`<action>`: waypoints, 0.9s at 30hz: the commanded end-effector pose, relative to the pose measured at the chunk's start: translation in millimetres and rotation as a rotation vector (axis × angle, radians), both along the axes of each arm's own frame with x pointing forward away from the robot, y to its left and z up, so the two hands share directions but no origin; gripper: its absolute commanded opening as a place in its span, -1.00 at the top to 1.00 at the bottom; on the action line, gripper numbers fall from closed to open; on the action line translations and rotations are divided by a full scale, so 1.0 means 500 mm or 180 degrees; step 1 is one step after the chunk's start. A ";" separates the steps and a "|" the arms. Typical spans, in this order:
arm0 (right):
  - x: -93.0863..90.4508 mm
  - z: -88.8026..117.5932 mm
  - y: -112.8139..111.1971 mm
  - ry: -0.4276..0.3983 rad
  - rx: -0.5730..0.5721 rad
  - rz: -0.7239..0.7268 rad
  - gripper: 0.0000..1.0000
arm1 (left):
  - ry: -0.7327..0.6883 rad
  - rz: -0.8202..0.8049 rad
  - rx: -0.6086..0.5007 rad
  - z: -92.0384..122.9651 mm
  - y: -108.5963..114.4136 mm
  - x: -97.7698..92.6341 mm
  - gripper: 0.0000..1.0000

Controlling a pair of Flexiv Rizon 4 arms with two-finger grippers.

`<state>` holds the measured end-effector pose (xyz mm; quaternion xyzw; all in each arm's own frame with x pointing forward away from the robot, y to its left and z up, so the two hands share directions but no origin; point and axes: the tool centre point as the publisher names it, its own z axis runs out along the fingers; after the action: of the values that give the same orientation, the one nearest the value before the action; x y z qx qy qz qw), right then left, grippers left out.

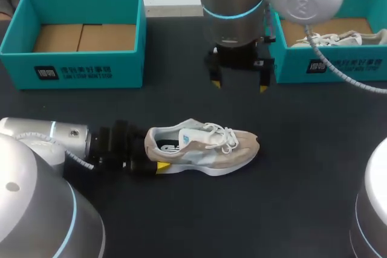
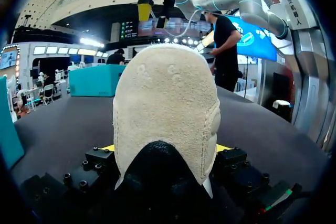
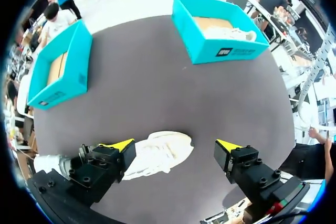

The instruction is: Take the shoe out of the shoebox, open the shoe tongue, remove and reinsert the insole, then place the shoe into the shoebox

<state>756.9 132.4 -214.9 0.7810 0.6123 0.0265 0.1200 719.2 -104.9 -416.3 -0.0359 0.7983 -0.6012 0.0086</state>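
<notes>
**Suede heel in left gripper; right gripper open above**

Left gripper (image 1: 155,151): clenched on the heel of the shoe (image 1: 205,149). In the left wrist view the beige heel fills the space between the fingers, with a yellow tip pressed against each side. In the head view one yellow tip shows against the near side of the heel, and the far tip is hidden behind the shoe. The arm comes in low across the table (image 1: 290,197) from the left.

Shoe: beige and white, standing upright on its sole in the middle of the table, outside both boxes. The heel points toward the left arm and the toe away from it. The white laces (image 1: 225,137) lie loose over the top. A dark lining with pale print shows in the opening.

Right gripper (image 1: 240,84): released, fingers wide apart and holding nothing. It hangs above the table on the far side of the shoe, well apart from it. In its own wrist view the shoe lies below, between the two yellow tips.

Left box (image 1: 78,67): teal, at the far left, with bare cardboard inside.

Right box (image 1: 338,64): teal, at the far right, with a second shoe (image 1: 329,39), pale, lying in it.
</notes>
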 end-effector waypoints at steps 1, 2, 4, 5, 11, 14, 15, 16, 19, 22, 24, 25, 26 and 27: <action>-0.032 -0.019 0.079 0.0010 -0.0206 0.0004 -1.00 | 0.0000 -0.0001 0.0008 -0.006 0.002 -0.004 1.00; -0.044 -0.021 0.091 0.0033 -0.0190 0.0023 -1.00 | 0.0000 -0.0001 0.0008 -0.006 0.002 -0.004 1.00; -0.068 -0.028 0.118 0.0089 -0.0188 0.0032 -1.00 | 0.0000 -0.0001 0.0008 -0.006 0.002 -0.004 1.00; -0.079 -0.037 0.134 0.0172 -0.0196 0.0024 -1.00 | 0.0000 -0.0001 0.0008 -0.006 0.002 -0.004 1.00; -0.109 -0.059 0.165 0.0359 -0.0288 0.0064 -1.00 | 0.0000 -0.0001 0.0008 -0.006 0.002 -0.004 1.00; -0.109 -0.059 0.165 0.0359 -0.0288 0.0064 -1.00 | 0.0000 -0.0001 0.0008 -0.006 0.002 -0.004 1.00; -0.109 -0.059 0.165 0.0359 -0.0288 0.0064 -1.00 | 0.0000 -0.0001 0.0008 -0.006 0.002 -0.004 1.00; -0.109 -0.059 0.165 0.0359 -0.0288 0.0064 -1.00 | 0.0000 -0.0001 0.0008 -0.006 0.002 -0.004 1.00; -0.109 -0.059 0.165 0.0359 -0.0288 0.0064 -1.00 | 0.0000 -0.0001 0.0008 -0.006 0.002 -0.004 1.00; -0.109 -0.059 0.165 0.0359 -0.0288 0.0064 -1.00 | 0.0000 -0.0001 0.0008 -0.006 0.002 -0.004 1.00; -0.109 -0.059 0.165 0.0359 -0.0288 0.0064 -1.00 | 0.0000 -0.0001 0.0008 -0.006 0.002 -0.004 1.00; -0.111 -0.071 0.176 0.0401 -0.0203 0.0030 -1.00 | 0.0000 -0.0001 0.0008 -0.006 0.002 -0.004 1.00; -0.114 -0.081 0.187 0.0395 -0.0189 0.0014 -1.00 | 0.0000 -0.0001 0.0008 -0.006 0.002 -0.004 1.00; -0.118 -0.092 0.197 0.0403 -0.0208 0.0008 -1.00 | 0.0000 -0.0001 0.0008 -0.006 0.002 -0.004 1.00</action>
<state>703.6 211.3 -243.9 0.7289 0.6812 -0.0114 0.0676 719.3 -105.0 -416.3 -0.0359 0.7982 -0.6012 0.0086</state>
